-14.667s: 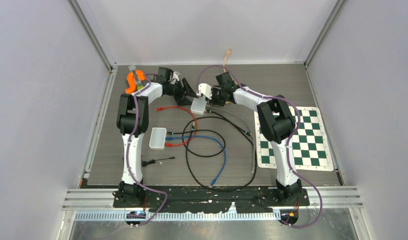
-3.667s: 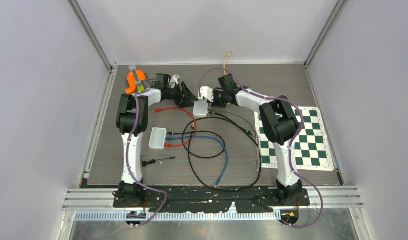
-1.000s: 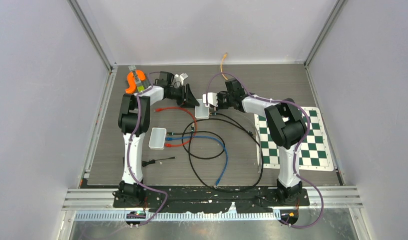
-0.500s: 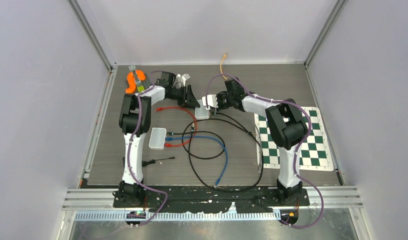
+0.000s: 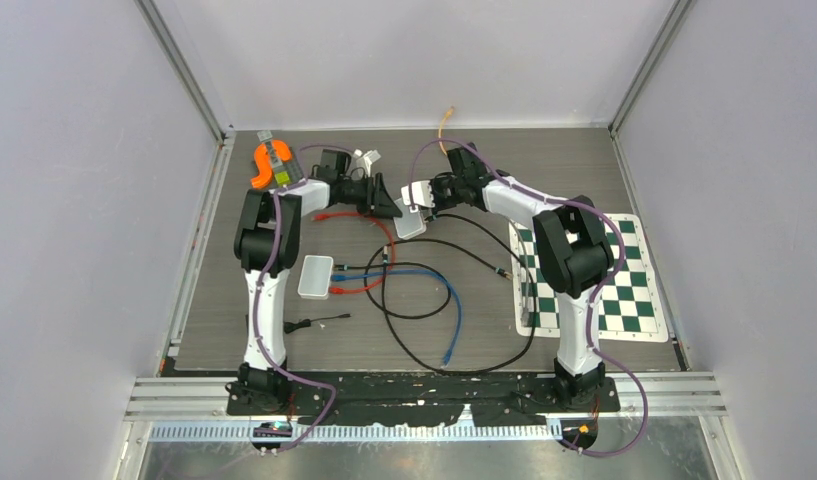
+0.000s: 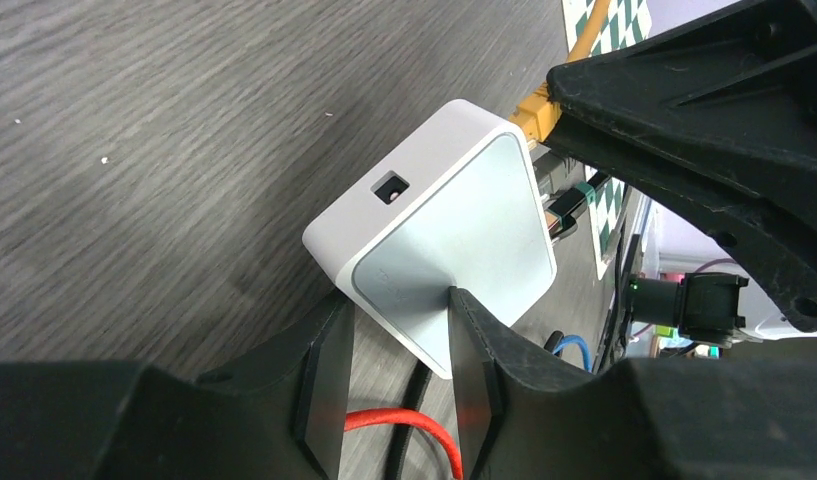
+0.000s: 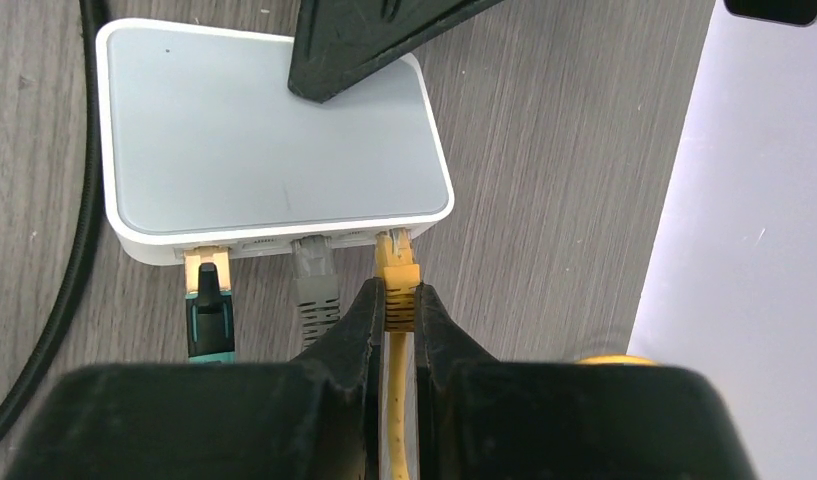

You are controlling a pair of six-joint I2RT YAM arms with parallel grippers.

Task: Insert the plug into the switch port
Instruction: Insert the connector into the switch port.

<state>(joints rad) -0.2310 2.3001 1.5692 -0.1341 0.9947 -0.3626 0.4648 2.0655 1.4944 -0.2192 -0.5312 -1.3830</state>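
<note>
Right end effector (image 7: 397, 305) clamps yellow plug (image 7: 395, 262), tip at switch (image 7: 254, 140) port. Left end effector (image 6: 394, 340) pinches the switch. Push straight, w/o tilt, hold switch steady.

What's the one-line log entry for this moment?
left gripper: gripping switch | right gripper: gripping plug | plug: tip at port
</note>
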